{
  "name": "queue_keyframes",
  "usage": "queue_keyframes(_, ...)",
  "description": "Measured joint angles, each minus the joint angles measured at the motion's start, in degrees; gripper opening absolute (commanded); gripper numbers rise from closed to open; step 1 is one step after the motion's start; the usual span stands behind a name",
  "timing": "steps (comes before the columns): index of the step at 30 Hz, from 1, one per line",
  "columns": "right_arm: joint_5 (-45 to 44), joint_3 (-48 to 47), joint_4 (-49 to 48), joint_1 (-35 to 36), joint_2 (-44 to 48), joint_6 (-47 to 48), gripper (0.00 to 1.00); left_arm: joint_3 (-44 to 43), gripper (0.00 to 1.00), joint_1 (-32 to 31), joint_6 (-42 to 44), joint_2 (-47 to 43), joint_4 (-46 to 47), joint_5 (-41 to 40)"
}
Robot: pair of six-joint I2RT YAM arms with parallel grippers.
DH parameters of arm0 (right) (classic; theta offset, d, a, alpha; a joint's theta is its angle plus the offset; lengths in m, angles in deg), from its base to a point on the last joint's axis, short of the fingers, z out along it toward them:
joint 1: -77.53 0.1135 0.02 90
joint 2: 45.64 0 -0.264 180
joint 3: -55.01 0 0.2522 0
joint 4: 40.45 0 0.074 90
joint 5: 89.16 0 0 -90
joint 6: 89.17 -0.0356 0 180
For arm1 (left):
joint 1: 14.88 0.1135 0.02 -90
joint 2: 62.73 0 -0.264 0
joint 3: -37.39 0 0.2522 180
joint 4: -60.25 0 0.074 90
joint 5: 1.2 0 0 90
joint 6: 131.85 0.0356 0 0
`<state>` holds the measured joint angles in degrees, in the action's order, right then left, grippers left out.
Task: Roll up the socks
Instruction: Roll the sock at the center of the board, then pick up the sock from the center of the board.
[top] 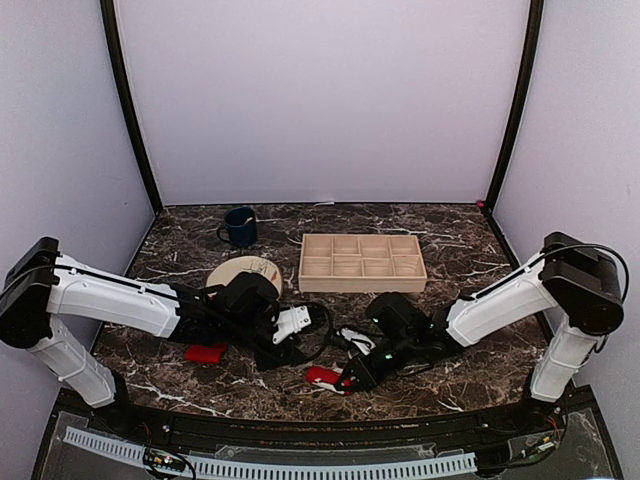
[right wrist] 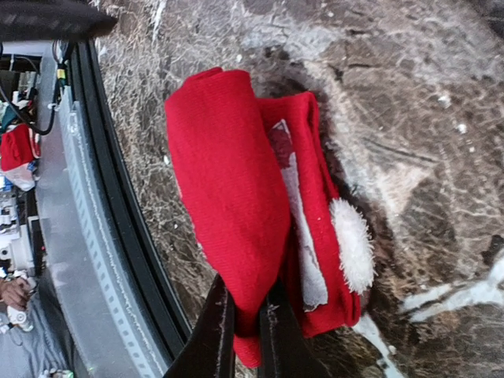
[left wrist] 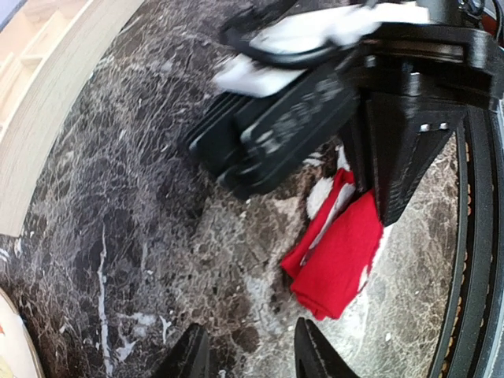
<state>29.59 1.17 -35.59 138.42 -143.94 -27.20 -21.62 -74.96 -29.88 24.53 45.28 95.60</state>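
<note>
Right pincer (right wrist: 246, 295) pinching sock (right wrist: 236, 205), tray (top: 362, 286), mug (top: 240, 227), plate (top: 240, 268) behind

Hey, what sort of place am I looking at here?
Probably a robot test booth, not a home: plain pale walls box in a marble-patterned table, two robot arms are bolted at its near edge, and the props are a mug, a wooden divider tray and red socks.
</note>
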Motion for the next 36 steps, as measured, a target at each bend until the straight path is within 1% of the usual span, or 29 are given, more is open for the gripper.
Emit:
queue_keyframes(8,7.72,0.00,-2.14,-1.73,-2.49,-2.95,0.03,3.04,0.44,-6.54,4.48,-2.32,6.05,-5.01)
queue_keyframes(13,10.86,0.00,-2.78,-2.45,-3.52,-4.20,0.03,3.13,0.45,-9.40,8.48,-2.05,6.80,-6.75)
queue_keyframes(26,13.86,-0.02,-2.84,-3.19,-4.35,-5.33,0.03,1.86,0.45,-15.30,16.79,3.63,5.73,-9.57)
queue_keyframes(36,15.17,-0.24,-2.91,-3.30,-4.98,-5.44,0.03,1.22,0.45,-17.68,20.74,6.12,5.92,-12.09)
